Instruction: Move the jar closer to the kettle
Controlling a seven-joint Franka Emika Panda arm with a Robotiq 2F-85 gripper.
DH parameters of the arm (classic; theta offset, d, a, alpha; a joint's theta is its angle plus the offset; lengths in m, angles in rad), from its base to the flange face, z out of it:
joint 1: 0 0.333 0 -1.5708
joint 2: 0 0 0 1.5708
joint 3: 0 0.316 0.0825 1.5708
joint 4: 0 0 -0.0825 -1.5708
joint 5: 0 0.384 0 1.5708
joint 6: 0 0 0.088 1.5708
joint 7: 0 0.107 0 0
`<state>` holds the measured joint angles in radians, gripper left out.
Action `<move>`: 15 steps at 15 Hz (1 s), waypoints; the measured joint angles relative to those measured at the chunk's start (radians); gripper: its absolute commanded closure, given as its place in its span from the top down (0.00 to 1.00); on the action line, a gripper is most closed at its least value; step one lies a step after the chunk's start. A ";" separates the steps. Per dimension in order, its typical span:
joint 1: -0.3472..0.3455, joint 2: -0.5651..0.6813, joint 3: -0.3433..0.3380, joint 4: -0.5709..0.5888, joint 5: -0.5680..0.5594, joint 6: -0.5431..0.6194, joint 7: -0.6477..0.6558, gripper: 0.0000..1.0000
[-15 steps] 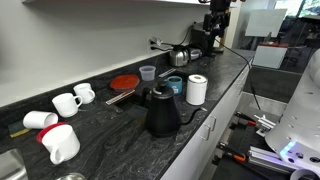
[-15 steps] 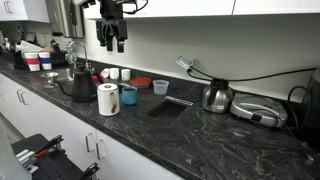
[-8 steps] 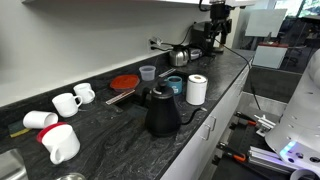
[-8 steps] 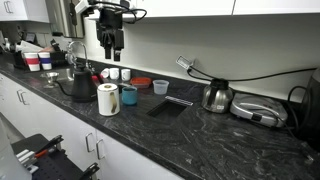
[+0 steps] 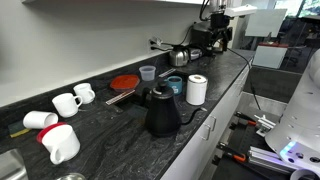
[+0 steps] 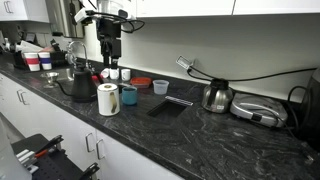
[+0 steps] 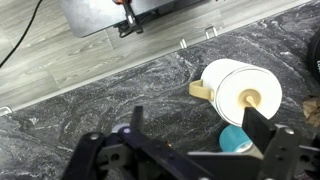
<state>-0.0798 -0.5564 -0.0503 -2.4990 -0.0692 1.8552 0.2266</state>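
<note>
The jar [image 6: 108, 99] is a white cylinder standing near the counter's front edge; it also shows in an exterior view [image 5: 197, 89]. The black gooseneck kettle [image 6: 78, 85] stands a short way beside it, apart from it, and shows in an exterior view [image 5: 160, 112]. My gripper [image 6: 110, 55] hangs open and empty in the air above and behind the jar. In the wrist view my open gripper [image 7: 197, 130] looks down on the jar's lid [image 7: 243, 92], which lies near one finger. Nothing is between the fingers.
A teal cup [image 6: 129, 96] stands right beside the jar. A clear plastic cup [image 5: 148, 72], a red plate [image 5: 124, 81] and white mugs [image 5: 68, 102] stand further back. A silver kettle [image 6: 217, 96] and a flat appliance [image 6: 258, 110] are along the counter.
My gripper has come down and shifted a little toward the jar. The jar, the kettle and the cups have not moved.
</note>
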 measured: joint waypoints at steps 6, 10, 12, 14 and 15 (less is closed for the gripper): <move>-0.005 0.004 0.000 -0.002 0.004 0.001 0.035 1.00; -0.032 0.028 0.014 -0.027 0.015 0.042 0.232 1.00; -0.045 0.035 0.038 -0.045 0.018 0.061 0.353 1.00; -0.062 0.035 0.053 -0.065 0.018 0.068 0.464 1.00; -0.069 0.034 0.058 -0.073 0.018 0.068 0.497 1.00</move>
<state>-0.1489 -0.5228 0.0073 -2.5718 -0.0509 1.9235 0.7238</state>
